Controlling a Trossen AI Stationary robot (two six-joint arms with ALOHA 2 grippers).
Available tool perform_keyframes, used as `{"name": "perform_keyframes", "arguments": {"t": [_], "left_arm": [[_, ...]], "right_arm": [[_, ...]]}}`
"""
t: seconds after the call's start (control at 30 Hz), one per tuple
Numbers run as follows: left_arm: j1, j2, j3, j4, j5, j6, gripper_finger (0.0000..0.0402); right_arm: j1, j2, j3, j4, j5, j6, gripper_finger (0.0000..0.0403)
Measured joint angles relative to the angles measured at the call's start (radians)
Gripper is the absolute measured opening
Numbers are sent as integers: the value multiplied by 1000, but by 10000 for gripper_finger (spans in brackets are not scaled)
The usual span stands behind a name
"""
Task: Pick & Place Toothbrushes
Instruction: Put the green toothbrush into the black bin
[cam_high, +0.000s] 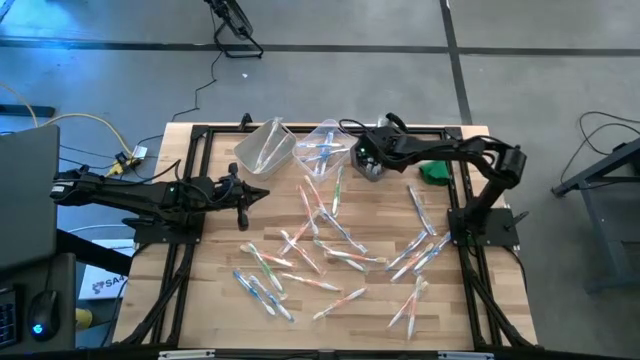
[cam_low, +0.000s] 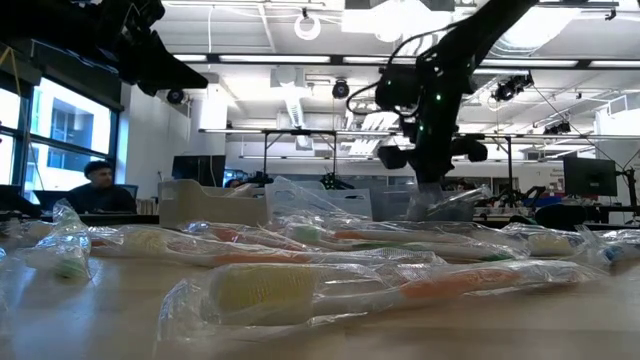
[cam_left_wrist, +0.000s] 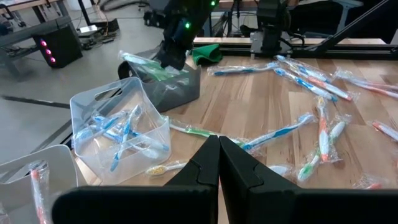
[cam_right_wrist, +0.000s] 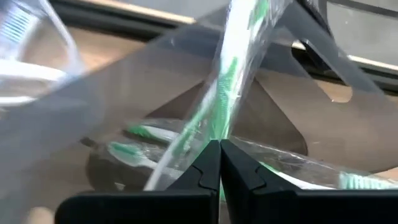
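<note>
The right gripper (cam_right_wrist: 219, 144) hangs over the grey bin (cam_high: 370, 165) at about twelve o'clock on the table (cam_high: 380, 305), its fingers clenched on a green-handled toothbrush (cam_right_wrist: 233, 74) in its clear wrapper. The brush stands tilted above the bin's mouth, where other green brushes already lie. In the left wrist view the same brush (cam_left_wrist: 146, 64) sticks out sideways from the right gripper (cam_left_wrist: 169, 59), just over the bin's rim.

The likely trouble, as I judge it: the long wrapper may catch the rim as the fingers let go, leaving the brush draped over the edge or fallen onto the table at one o'clock, near the small green object (cam_high: 434, 171). The crinkly film could also cling to a finger and be dragged back out. A release off to the eleven o'clock side would drop it into the clear bin of blue brushes (cam_left_wrist: 121, 134), the wrong colour.

The left gripper (cam_left_wrist: 219, 140) waits at nine o'clock, above the left part of the table, its fingers pressed together on nothing.

Most of the toothbrushes (cam_high: 330, 245) lie scattered from the table's centre towards six o'clock, loose and overlapping. A third clear bin (cam_high: 263, 147) sits at eleven o'clock.
</note>
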Motion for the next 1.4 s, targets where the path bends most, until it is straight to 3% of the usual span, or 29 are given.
{"name": "perform_keyframes", "arguments": {"t": [0.83, 1.23, 1.4], "left_arm": [[0, 0, 0, 0, 0, 0, 0], [0, 0, 0, 0, 0, 0, 0], [0, 0, 0, 2, 0, 0, 0]], "right_arm": [[-5, 36, 0, -29, -77, -3, 4], [3, 29, 0, -46, -88, -20, 86], [19, -13, 9, -48, -90, -30, 97]]}}
